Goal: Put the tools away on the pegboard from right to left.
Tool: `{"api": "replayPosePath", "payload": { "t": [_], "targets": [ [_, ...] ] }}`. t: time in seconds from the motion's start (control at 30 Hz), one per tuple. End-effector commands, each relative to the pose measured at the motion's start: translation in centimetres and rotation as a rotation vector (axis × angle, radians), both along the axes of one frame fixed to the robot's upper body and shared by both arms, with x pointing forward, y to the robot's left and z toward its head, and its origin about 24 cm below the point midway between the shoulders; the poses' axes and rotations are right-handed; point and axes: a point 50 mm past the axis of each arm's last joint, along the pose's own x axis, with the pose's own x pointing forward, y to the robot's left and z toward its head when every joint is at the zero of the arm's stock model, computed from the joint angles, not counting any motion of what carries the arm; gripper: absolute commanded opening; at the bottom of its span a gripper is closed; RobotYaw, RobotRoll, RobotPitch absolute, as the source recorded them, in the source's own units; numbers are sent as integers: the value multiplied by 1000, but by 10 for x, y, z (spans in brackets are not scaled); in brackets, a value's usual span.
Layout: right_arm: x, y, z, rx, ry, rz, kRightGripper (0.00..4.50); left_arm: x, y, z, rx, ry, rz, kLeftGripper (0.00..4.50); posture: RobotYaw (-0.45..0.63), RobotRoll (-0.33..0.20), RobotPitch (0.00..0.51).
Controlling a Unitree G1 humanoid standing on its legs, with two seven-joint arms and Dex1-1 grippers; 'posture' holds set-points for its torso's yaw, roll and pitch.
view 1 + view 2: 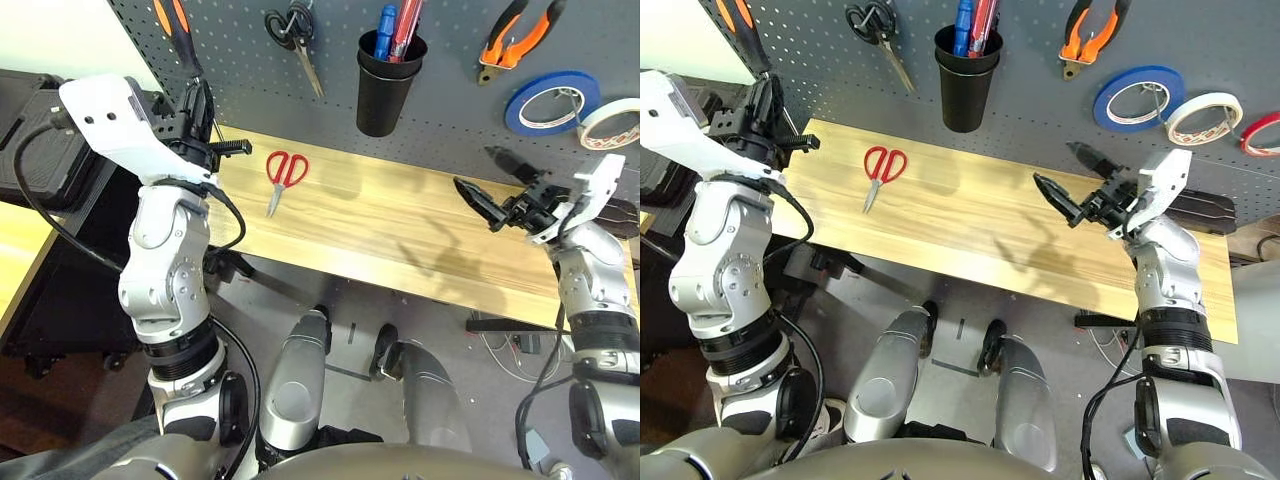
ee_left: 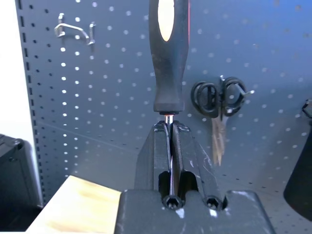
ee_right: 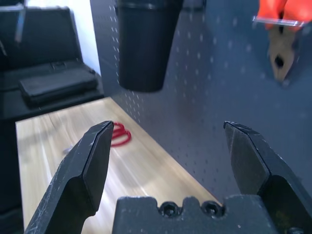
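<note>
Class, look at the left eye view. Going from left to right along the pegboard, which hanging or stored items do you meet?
Screwdriver held by the left end effector → black-handled scissors → black cup with pens → pliers → blue tape roll → cream-white tape roll.

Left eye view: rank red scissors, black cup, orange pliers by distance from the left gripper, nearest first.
From the left gripper, shut on the screwdriver:
1. Red scissors: flat on the table, just to its right.
2. Black cup: on the pegboard, about mid-board.
3. Orange pliers: hanging high on the board, far right.
</note>
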Motion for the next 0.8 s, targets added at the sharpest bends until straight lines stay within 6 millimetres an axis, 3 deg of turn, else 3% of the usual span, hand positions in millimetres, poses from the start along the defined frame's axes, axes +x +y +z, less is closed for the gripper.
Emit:
{"api": "replayPosePath", "payload": {
  "t": [0.03, 0.43, 0.8],
  "targets": [
    [-12, -7, 1, 51, -41, 3, 4500, 3, -1, 7, 7, -27, -13, 15, 296, 0, 241],
    [-24, -17, 14, 165, -145, -52, 4500, 17, -7, 24, 12, -73, -60, 15, 244, 0, 227],
    [-23, -11, 15, 168, -151, -40, 4500, 20, -16, 60, -28, -195, -93, 15, 239, 0, 219]
  ]
}}
